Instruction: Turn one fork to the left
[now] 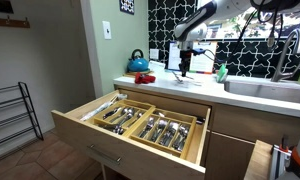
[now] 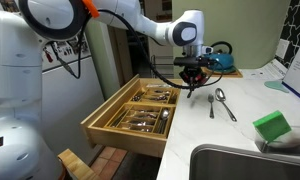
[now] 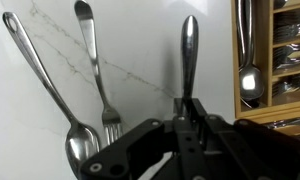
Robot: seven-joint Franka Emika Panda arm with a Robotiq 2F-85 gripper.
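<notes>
Progress: barely started, I'd say. The black pincer (image 3: 187, 108) looks pinched on a long silver metal fork (image 3: 190, 50), whose handle sticks straight out ahead of it over the white marble desk (image 3: 140, 40), not turned yet.

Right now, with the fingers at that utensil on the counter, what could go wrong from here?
1. The fingers appear closed on the utensil near one end, with its head hidden. Turning it could let it pivot or slip.
2. The fork and spoon lie close beside it, so a swinging handle might knock them.
3. The open drawer sits just past the counter edge, and a dropped utensil could fall in.
</notes>
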